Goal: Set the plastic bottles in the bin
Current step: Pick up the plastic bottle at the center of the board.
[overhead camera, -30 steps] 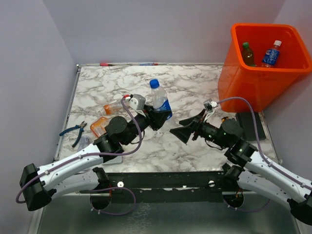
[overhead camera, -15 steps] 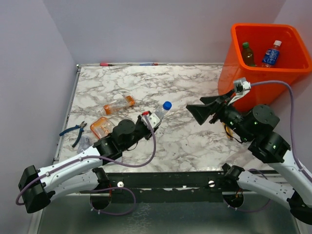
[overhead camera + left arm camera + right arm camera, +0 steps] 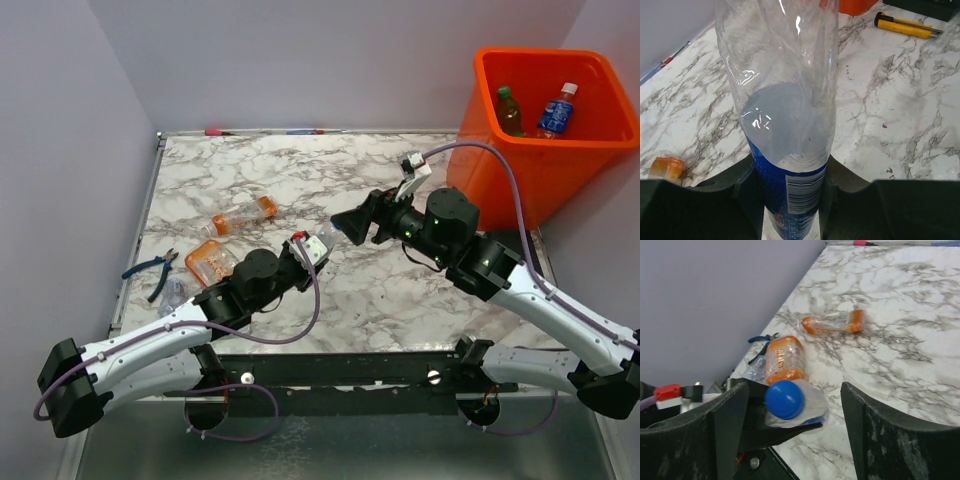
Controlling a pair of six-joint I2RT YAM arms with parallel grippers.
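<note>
The left fingers (image 3: pixel 841 181) grip a clear, blue-labelled bottle (image 3: pixel 785 115) above the marble surface (image 3: pixel 400 290). The right fingers (image 3: pixel 880 440) stand wide apart either side of its blue cap (image 3: pixel 784 399). The orange bin (image 3: pixel 520 170) sits far right.

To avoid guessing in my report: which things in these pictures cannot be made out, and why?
- Top view: the held bottle is almost hidden between the left tool and the right tool.
- Left wrist view: its cap end is cut off by the top edge.
- Top view: the blue-labelled bottle in the bin is too small to read.
</note>
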